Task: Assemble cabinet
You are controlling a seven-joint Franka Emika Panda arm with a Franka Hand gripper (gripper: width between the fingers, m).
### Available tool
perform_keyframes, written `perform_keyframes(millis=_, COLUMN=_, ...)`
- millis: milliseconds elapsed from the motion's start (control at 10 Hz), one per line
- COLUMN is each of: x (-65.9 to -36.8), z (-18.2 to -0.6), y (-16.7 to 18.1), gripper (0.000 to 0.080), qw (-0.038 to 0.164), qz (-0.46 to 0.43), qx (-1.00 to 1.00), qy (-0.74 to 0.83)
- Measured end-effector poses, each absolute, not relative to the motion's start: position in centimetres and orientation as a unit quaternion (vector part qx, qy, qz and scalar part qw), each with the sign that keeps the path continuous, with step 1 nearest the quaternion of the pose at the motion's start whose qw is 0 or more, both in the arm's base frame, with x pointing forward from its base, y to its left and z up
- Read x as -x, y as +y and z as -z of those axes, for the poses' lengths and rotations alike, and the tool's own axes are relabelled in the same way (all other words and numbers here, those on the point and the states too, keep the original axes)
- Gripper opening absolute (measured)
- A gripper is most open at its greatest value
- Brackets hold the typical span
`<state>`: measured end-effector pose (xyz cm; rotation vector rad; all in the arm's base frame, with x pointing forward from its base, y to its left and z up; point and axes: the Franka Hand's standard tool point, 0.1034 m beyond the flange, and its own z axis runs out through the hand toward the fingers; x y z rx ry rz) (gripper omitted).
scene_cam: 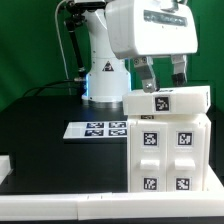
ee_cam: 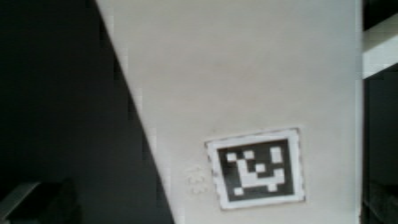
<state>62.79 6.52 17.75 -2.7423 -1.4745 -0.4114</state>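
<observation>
The cabinet [scene_cam: 170, 155] is a tall white box that stands at the exterior view's right, with several square tags on its front. A white top panel [scene_cam: 166, 100] with one tag lies across its upper end. My gripper [scene_cam: 160, 82] hangs straight over that panel with its fingers [scene_cam: 143, 76] spread apart and their tips just at the panel's top. Nothing shows between them. The wrist view is filled by the white panel [ee_cam: 222, 90] and its tag [ee_cam: 254, 168], very close. The fingertips show at its bottom corners.
The marker board [scene_cam: 97, 128] lies flat on the black table to the left of the cabinet, in front of the arm's base [scene_cam: 104, 85]. A white edge [scene_cam: 60, 205] runs along the table's front. A green wall stands behind.
</observation>
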Motion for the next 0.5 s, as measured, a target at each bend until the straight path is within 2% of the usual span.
perform_keyframes(millis=500, x=-62.5, z=-16.3, y=6.8, gripper=0.0797, qw=-0.001, qz=0.133, qx=0.877, qy=-0.461)
